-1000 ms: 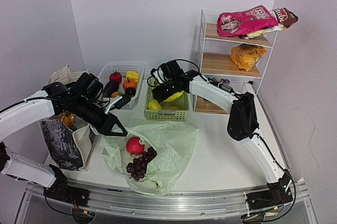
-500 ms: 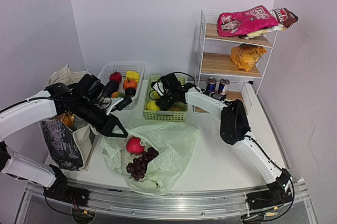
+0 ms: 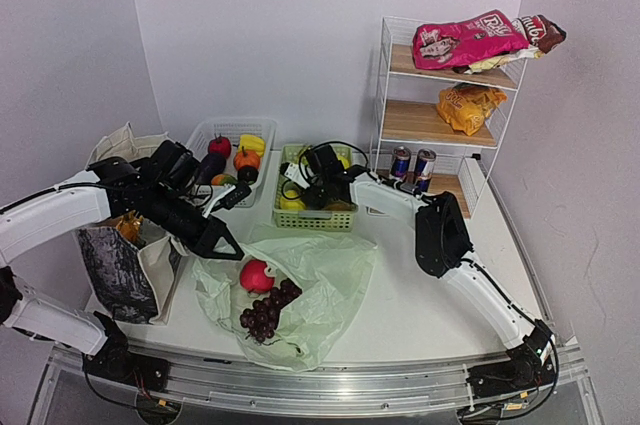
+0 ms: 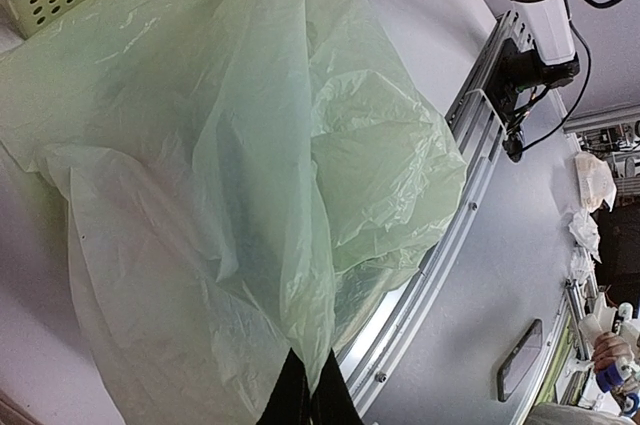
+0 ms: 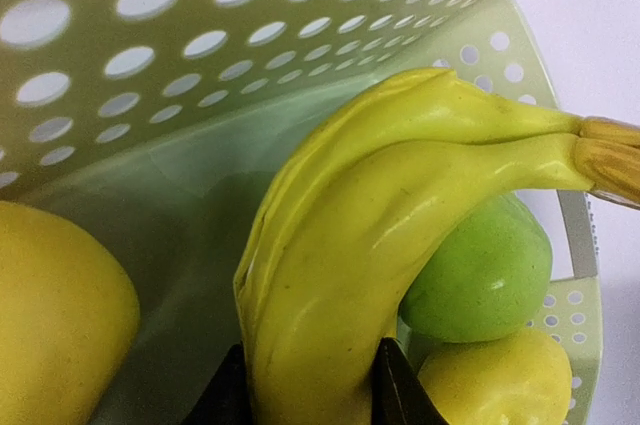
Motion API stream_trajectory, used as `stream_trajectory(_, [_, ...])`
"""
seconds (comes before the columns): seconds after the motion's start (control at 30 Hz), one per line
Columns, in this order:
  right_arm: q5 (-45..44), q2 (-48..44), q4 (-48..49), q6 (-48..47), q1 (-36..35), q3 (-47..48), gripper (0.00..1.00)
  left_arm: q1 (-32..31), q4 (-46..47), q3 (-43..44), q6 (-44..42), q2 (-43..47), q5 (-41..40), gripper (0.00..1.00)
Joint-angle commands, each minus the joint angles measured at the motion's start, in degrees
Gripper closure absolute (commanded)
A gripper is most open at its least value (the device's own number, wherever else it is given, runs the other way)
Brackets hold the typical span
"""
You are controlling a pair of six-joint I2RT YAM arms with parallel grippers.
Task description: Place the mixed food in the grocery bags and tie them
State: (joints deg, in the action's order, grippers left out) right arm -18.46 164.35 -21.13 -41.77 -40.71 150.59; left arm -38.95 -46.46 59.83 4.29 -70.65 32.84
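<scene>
While packing is only part done, stock stands as follows.

1. Plastic bag (image 3: 320,270): pale green, slack on table (image 3: 420,310), front-centre. Red apple (image 3: 256,275) + dark grapes (image 3: 268,313) lie inside, seen at the open mouth. Not tied.
2. Canvas tote (image 3: 120,265): upright at left side of table, mouth open. Sth orange shows inside, can't ID. Not tied.
3. Left gripper (image 4: 310,395): jaws fully closed, pinching a fold of the plastic bag's rim and holding it up just beside the canvas tote.
4. Right gripper (image 5: 305,390): down inside green basket (image 3: 315,221). Jaws drawn in against both flanks of bananas (image 5: 340,245). Reads as a grip taken, but bunch not yet lifted; it lies touching a green fruit (image 5: 480,265).
5. Unpacked, as seen:
   - bananas (in hand)
   - drink cans x2 (image 3: 401,161) on low shelf of rack (image 3: 412,123)
   - orange packet (image 3: 468,105) on mid shelf
   - assorted fruit in white basket (image 3: 232,128)
   - pink packet (image 3: 470,40) on top shelf

Progress, est.: well under half. Two fruit items bagged for sure; tote contents unclear.

Left to do, est.:
- lift bananas across to the held-open plastic bag
- fetch cans + packets
- knot or tie both bags (no tying begun on either)
</scene>
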Motion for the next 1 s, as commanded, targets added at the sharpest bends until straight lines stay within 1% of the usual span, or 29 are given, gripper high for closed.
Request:
stream_trajectory(0.0, [0.9, -3.3, 3.0, -2.3, 0.0, -5.1, 0.75, 0.6, 1.1, -0.2, -0.5, -0.3, 0.2, 1.0])
stream_trajectory(0.23, [6.7, -14.5, 10.1, -2.1, -0.8, -13.2, 0.9, 0.9, 1.5, -0.3, -0.3, -0.5, 0.2, 1.0])
stream_trajectory(0.47, [12.6, -26.1, 14.9, -0.7, -4.4, -20.9, 0.99, 1.0, 2.1, -0.2, 0.3, -0.2, -0.6, 1.0])
stream_trajectory(0.6, [14.9, -32.9, 17.5, 5.5, -5.8, -26.5, 1.0, 1.0, 2.2, -0.1, 0.4, 0.2, -1.5, 1.0])
stream_trajectory(0.7, [16.6, -39.6, 19.9, 9.1, -8.0, -32.8, 1.0, 1.2, 2.2, 0.1, 0.4, 0.6, -2.5, 1.0])
stream_trajectory(0.8, [20.9, -48.1, 22.5, 13.7, -12.7, -41.9, 1.0, 1.3, 2.4, 0.1, 0.7, 1.1, -2.7, 1.0])
stream_trajectory(0.87, [24.8, -54.3, 25.7, 19.9, -15.8, -48.5, 1.0, 1.4, 2.6, 0.0, 1.0, 1.4, -2.9, 1.0])
stream_trajectory(0.93, [27.7, -59.8, 31.3, 26.3, -19.6, -55.9, 1.0, 1.4, 2.6, 0.0, 1.1, 1.9, -3.0, 1.0])
stream_trajectory(0.97, [28.1, -62.2, 35.1, 27.9, -21.5, -59.4, 1.0, 1.4, 2.6, -0.1, 1.1, 2.0, -3.0, 1.0])
